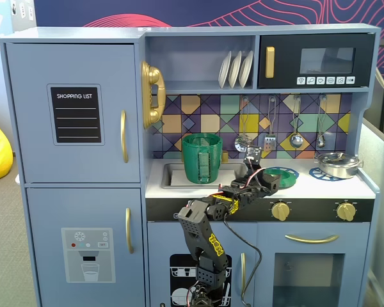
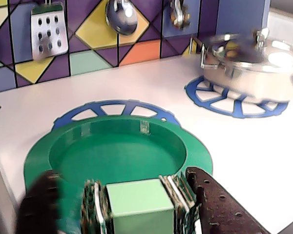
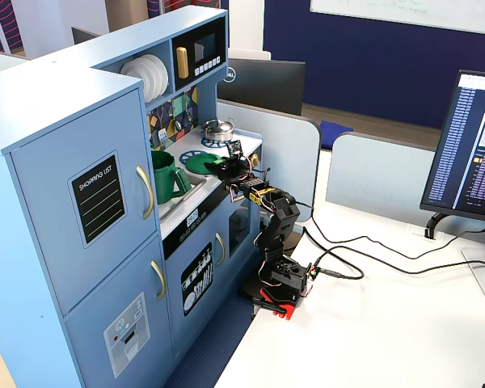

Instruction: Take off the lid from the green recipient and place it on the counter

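Observation:
The green lid (image 2: 117, 151) lies flat on the white counter (image 2: 244, 151) over a blue burner ring, hollow side up. In a fixed view it (image 1: 283, 173) sits right of the sink. My gripper (image 2: 121, 181) is at the lid's near edge, jaws open. A pale green block with ribbed sides (image 2: 139, 204) stands between them. The right finger (image 2: 219, 204) is beside the block and the blurred left finger (image 2: 36, 204) is apart from it. The green recipient (image 1: 201, 157) stands uncovered in the sink, left of the gripper (image 1: 267, 181), and also shows in a fixed view (image 3: 166, 176).
A shiny steel pot (image 2: 254, 63) sits on the right burner ring (image 1: 338, 164). Utensils (image 1: 269, 137) hang on the tiled back wall behind the counter. The sink (image 1: 173, 174) holds the recipient. The knobs (image 1: 280, 210) sit below the counter's front edge.

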`<action>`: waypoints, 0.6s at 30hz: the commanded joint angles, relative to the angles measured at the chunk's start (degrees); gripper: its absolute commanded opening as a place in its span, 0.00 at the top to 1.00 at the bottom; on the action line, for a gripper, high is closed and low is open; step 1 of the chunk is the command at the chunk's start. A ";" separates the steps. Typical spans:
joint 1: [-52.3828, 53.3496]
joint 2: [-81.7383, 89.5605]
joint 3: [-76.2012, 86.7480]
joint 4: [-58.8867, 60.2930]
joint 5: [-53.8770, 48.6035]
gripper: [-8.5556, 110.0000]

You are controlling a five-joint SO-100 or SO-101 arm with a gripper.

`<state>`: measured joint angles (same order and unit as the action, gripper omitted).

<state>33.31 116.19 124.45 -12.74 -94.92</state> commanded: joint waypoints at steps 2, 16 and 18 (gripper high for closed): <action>-2.55 12.04 -7.56 14.33 1.85 0.63; -22.85 58.62 9.32 78.31 -4.57 0.67; -24.70 60.91 14.33 79.37 -2.90 0.67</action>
<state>12.22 170.68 132.01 63.19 -98.79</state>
